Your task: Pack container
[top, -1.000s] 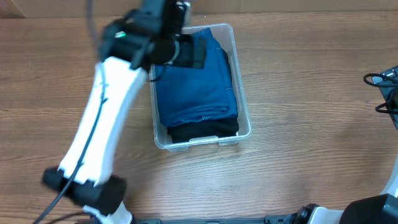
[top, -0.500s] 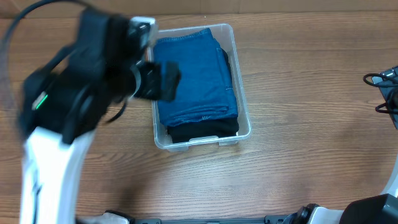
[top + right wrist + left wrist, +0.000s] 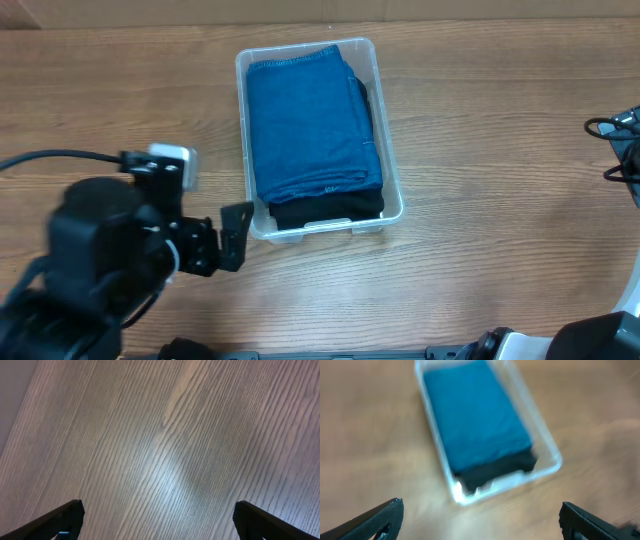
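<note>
The container point(image 3: 393, 180), a clear plastic bin, stands at the table's middle. In it a folded blue cloth point(image 3: 310, 125) lies on top of a black cloth point(image 3: 325, 208) that shows at the near end. My left gripper point(image 3: 233, 240) hovers just off the bin's near left corner, open and empty. In the blurred left wrist view the left gripper point(image 3: 481, 512) has wide-apart jaws, with the container point(image 3: 555, 457) and blue cloth point(image 3: 475, 420) ahead of it. The right gripper point(image 3: 159, 510) is open over bare wood, holding nothing.
Black cables point(image 3: 615, 140) on the raised right gripper show at the overhead view's right edge. The right arm's base point(image 3: 610, 335) shows at the bottom right corner. The left arm's bulk point(image 3: 100, 260) covers the near left of the wooden table point(image 3: 500, 120).
The left arm has swung back from over the bin's far left corner to the near left of the table, its gripper open throughout. The cloths and bin have not moved.
</note>
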You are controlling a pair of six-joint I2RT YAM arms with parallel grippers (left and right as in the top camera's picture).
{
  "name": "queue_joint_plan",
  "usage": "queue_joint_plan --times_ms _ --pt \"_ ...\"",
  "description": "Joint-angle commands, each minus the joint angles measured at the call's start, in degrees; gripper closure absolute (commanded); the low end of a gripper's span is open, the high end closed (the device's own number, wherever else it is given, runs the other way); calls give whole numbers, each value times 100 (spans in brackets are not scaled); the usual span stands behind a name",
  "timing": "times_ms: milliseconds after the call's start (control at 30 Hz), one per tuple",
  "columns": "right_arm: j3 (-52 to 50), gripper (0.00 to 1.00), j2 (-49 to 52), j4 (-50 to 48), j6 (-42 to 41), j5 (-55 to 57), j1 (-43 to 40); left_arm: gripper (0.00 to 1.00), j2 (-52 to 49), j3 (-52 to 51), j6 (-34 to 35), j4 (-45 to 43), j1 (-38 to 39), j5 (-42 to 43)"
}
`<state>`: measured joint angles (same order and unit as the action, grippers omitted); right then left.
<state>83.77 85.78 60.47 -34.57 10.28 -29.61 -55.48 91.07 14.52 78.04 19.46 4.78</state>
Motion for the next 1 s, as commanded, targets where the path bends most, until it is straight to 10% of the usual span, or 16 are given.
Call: queue_joint_plan --times_ms 0,200,433,967 --pt "-28 0 2 -35 -42 -9 -15 0 101 -463 247 282 15 -9" --pt "-28 0 2 -35 -42 -9 -15 0 -17 -678 284 297 15 192" --pt "-28 0 2 -35 -42 -9 -15 0 -109 -1176 -1281 -337 17 223" --pt "-28 0 2 -35 -42 -9 -15 0 702 -4181 -2315 -3598 -291 262"
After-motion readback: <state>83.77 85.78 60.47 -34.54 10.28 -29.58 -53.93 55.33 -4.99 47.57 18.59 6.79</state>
